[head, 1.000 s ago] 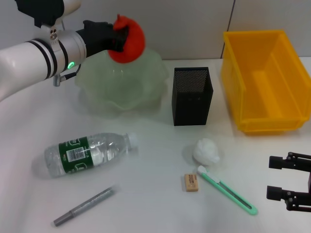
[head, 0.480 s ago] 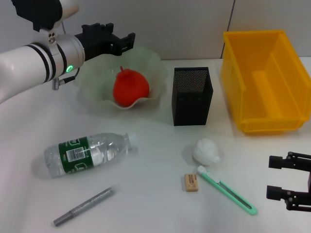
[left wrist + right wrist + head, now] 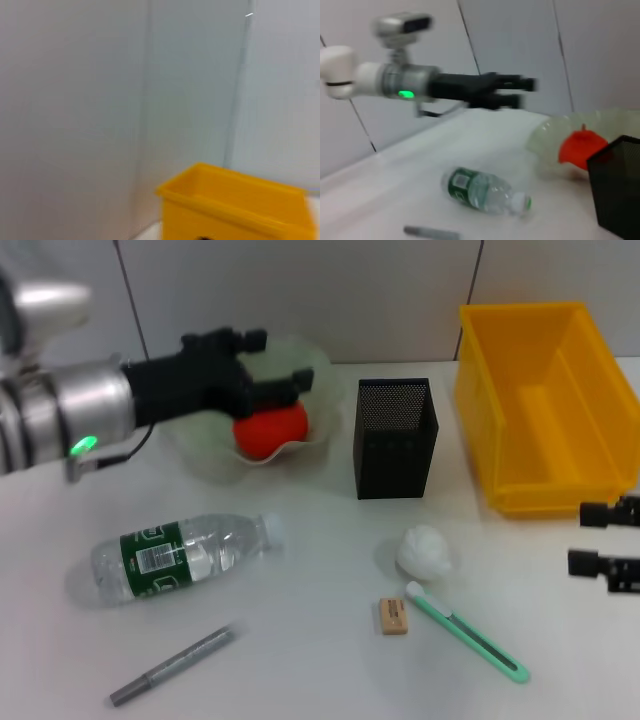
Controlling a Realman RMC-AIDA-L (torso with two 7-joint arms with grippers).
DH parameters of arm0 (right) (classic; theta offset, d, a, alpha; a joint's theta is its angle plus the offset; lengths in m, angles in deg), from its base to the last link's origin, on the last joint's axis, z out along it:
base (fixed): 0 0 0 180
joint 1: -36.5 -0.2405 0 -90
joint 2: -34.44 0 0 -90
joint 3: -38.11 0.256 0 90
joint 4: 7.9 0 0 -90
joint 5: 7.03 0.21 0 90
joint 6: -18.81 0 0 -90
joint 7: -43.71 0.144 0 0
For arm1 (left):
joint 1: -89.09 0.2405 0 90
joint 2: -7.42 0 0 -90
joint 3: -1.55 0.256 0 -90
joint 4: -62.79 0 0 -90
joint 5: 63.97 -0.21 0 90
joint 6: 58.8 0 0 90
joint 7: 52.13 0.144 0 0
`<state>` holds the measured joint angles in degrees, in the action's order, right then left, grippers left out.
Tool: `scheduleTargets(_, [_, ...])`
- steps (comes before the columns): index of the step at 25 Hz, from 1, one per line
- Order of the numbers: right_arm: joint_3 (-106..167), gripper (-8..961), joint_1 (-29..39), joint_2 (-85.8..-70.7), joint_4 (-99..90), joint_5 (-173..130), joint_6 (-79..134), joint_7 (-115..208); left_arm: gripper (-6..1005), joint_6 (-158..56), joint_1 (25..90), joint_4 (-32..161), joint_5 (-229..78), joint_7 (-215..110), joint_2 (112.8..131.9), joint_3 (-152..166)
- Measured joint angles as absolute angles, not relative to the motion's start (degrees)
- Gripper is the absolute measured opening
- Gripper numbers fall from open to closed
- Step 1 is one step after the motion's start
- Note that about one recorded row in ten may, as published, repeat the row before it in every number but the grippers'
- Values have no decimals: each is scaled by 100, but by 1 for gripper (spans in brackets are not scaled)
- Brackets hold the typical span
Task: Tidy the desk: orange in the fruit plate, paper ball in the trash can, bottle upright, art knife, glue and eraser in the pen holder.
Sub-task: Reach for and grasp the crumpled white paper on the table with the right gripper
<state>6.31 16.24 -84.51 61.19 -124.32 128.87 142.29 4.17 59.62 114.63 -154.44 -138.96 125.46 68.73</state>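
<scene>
Head view: orange (image 3: pixel 270 430) sits in fruit plate (image 3: pixel 315 375); our left pincer (image 3: pixel 270 365) spread and empty above it. Paper ball (image 3: pixel 424 550) lies nearer right pincer (image 3: pixel 605 538), also spread, at table's right edge.

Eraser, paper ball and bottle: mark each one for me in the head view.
eraser (image 3: pixel 394 616), head view, middle of its top face.
paper ball (image 3: pixel 424 550), head view, centre of the crumpled white wad.
bottle (image 3: pixel 160 557), head view, on the green label of the lying bottle.
</scene>
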Motion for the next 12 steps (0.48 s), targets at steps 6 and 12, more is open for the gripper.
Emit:
scheduleTargets(6, [-63, 742, 1263, -8402, 7616, -13211, 12962, 15965, 837, 2532, 6605, 11553, -15424, -13658, 12518, 5887])
scheduleTargets(12, [-1170, 743, 476, -8308, 8303, -14450, 13117, 17640, 837, 4169, 7041, 11506, -15448, -13282, 12328, 5530])
